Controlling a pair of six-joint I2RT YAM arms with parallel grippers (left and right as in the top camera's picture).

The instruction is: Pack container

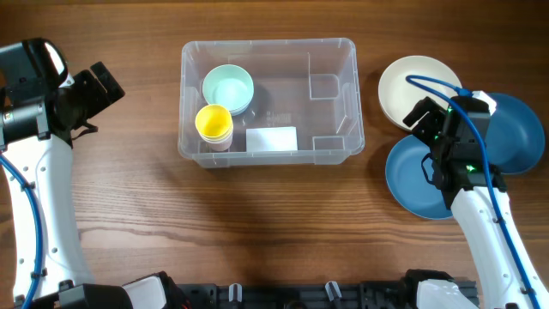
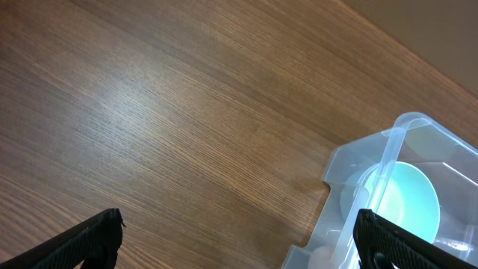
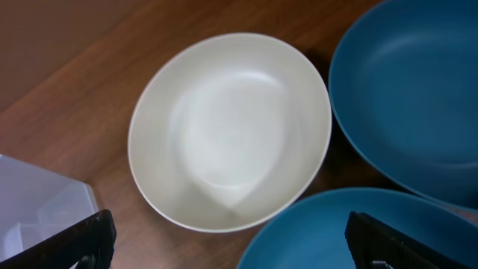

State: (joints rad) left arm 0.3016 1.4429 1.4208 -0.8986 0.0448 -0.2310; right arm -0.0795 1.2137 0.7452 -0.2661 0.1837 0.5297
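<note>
Bowl pickup pending, container [image 1: 330, 53] part filled at upper centre of the overhead frame.
Right gripper [image 3: 228, 237] hangs over the cream bowl [image 3: 228, 127] at right of frame, jaws spread wide and holding nothing. The left gripper [image 1: 105, 84], at upper left, is equally wide and empty. The likely next move is a rim pinch, one finger inside the bowl and one outside. Take it on the side away from the two blue plates [image 3: 411, 97], which crowd it closely; whether they touch is unclear. Lift straight up before crossing. Inside the bin, a mint bowl [image 1: 227, 87] and a yellow cup [image 1: 214, 123] fill the left end. A white label [image 1: 271, 138] shows mid-base, and the right half is free.
</note>
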